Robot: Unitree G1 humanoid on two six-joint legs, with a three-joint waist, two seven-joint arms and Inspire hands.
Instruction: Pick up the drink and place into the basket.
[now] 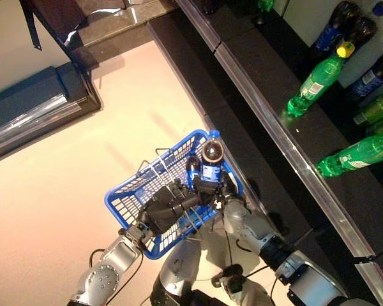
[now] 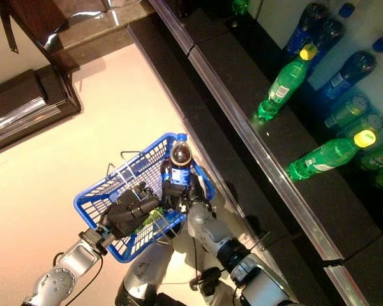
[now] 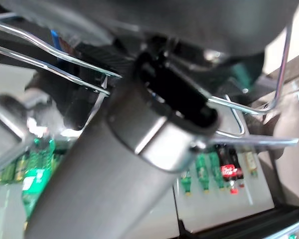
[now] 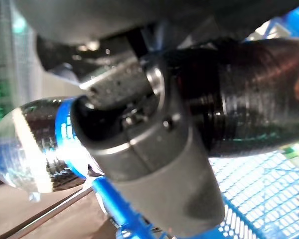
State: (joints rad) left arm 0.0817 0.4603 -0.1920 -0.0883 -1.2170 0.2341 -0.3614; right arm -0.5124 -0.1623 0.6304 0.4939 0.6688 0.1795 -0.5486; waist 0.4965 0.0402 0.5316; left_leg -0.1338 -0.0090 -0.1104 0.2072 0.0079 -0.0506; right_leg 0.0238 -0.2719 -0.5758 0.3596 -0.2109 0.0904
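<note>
A blue plastic basket [image 1: 122,205] hangs in front of me over the floor. My left hand [image 1: 166,208] is curled round its wire handles [image 3: 50,64]. A dark cola bottle [image 1: 210,158] with a blue label and blue cap stands upright at the basket's far right corner. My right hand [image 1: 221,189] is shut round its lower body. In the right wrist view, the bottle [image 4: 40,144] lies across the thumb [image 4: 154,164], with blue basket mesh [image 4: 259,199] beneath. Whether the bottle rests on the basket's bottom is hidden.
A long dark shelf [image 1: 287,121] with a metal front edge runs along the right. Several green bottles [image 1: 316,80] and dark bottles [image 1: 335,25] stand on it. A dark low cabinet [image 1: 38,102] stands at the upper left on the beige floor.
</note>
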